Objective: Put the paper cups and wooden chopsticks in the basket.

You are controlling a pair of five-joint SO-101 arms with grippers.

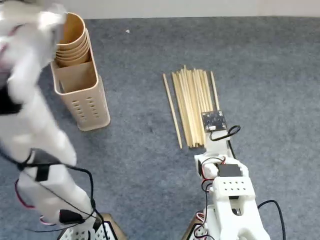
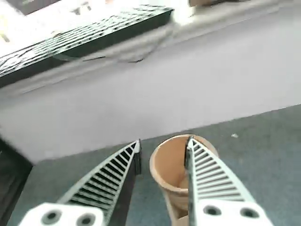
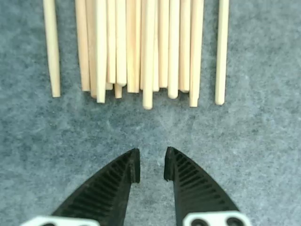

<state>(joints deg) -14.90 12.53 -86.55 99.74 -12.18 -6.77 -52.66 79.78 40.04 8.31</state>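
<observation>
Stack of paper cups (image 1: 74,42) in the basket (image 1: 87,107) at left, wooden chopsticks (image 1: 192,105) loose at right.
Your left gripper (image 2: 162,145) hangs part open above the cups, which fill the basket's far compartment. Your right gripper (image 3: 150,165), tips slightly parted and holding nothing, sits just short of the chopsticks' near ends, not touching.

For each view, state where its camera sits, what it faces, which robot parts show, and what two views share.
High view: overhead, looking down at basket, chopsticks; both arms show.
Left wrist view: on left wrist, facing paper cups; left gripper shows.
Right wrist view: on right wrist, facing chopsticks; right gripper shows.
Shared, high and right: chopsticks.
</observation>
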